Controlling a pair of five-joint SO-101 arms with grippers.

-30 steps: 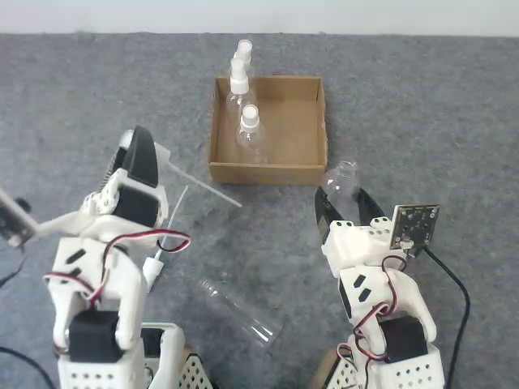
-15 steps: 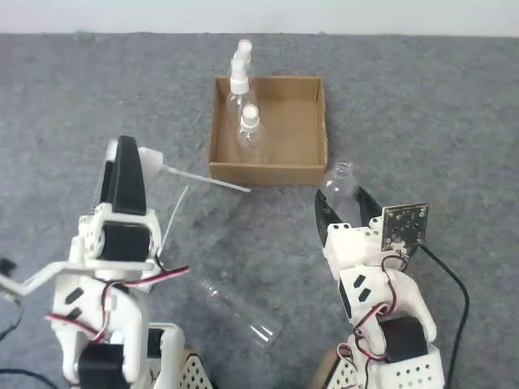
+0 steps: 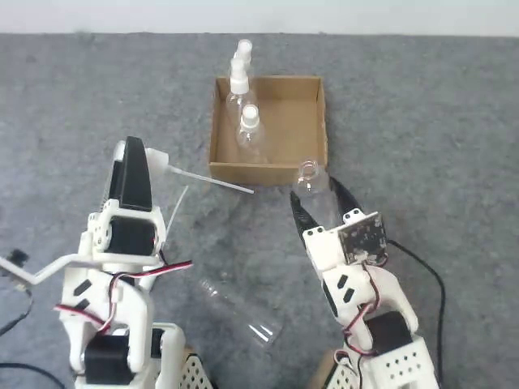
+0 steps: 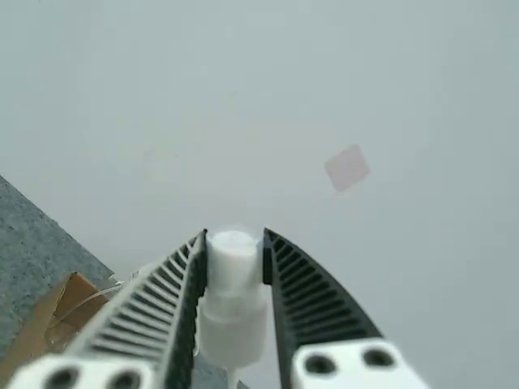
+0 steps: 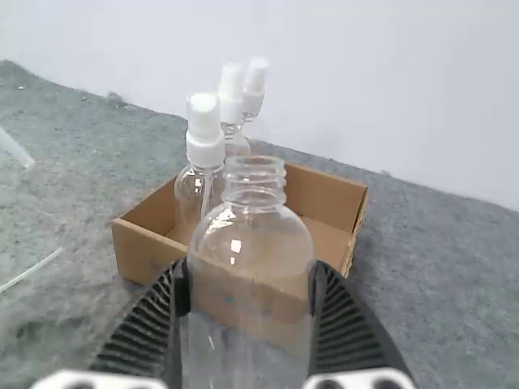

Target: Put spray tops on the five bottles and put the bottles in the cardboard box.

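Observation:
My left gripper [image 3: 151, 157] [image 4: 233, 243] is shut on a white spray top [image 3: 156, 156] [image 4: 233, 275], left of the box. Its thin tube [image 3: 212, 181] points right, toward the bottle in my other gripper. My right gripper [image 3: 316, 193] [image 5: 249, 277] is shut on an open-necked clear bottle [image 3: 310, 180] [image 5: 250, 243], held upright just in front of the cardboard box [image 3: 312, 121] [image 5: 142, 243]. Three capped bottles [image 3: 248, 128] [image 5: 203, 154] stand on the box's left side. Another open bottle [image 3: 239, 312] lies on the carpet between the arm bases.
A loose thin tube [image 3: 176, 212] lies on the grey carpet beside the left arm. The box's right half [image 3: 292, 121] holds nothing. A black cable [image 3: 434, 284] trails from the right arm.
My right gripper has carried the open bottle leftward, to the box's front right corner. The left arm has turned, and the spray top's tube tip has risen and shifted right, closer to the bottle.

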